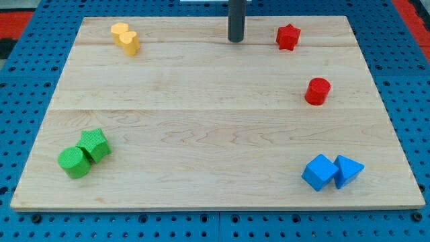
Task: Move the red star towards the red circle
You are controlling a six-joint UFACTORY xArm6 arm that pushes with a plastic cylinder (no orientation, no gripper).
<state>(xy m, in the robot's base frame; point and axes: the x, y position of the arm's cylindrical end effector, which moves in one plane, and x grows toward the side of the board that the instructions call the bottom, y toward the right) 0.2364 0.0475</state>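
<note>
The red star [287,36] lies near the view's top right on the wooden board [215,134]. The red circle [318,91] stands below it and a little to the right, apart from it. My tip [235,40] rests on the board at the view's top centre, to the left of the red star with a clear gap between them.
A yellow block [125,37] lies at the top left. A green circle [73,162] and a green star [95,144] touch at the bottom left. A blue cube [319,172] and a blue triangle [348,170] sit together at the bottom right.
</note>
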